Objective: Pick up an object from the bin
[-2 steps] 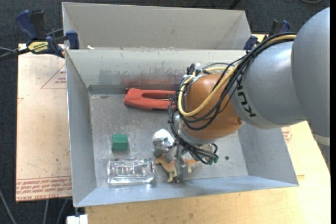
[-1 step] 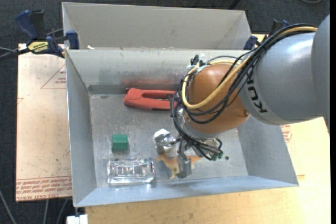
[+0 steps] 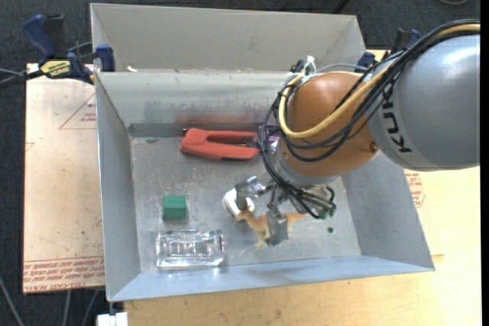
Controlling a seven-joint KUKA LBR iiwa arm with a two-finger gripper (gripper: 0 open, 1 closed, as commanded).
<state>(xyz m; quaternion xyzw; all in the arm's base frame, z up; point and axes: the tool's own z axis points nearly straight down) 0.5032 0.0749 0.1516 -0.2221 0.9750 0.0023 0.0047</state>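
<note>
Right of green block, small white-and-tan piece lies on bin floor. Gripper just beyond it, touching or not unclear. Grip state: cannot tell. Piece likely light, stiff, odd-shaped; could skid on metal. Best hold: across narrowest part.

Grey arm, orange wrist cover, black cables, grey hand.

arm: fat grey arm comes in from the right, sitting up and right of the pincer
wrist: orange cover just above the pincer, cables looped all over it
pincer: hangs pointing down, under the cover
</note>
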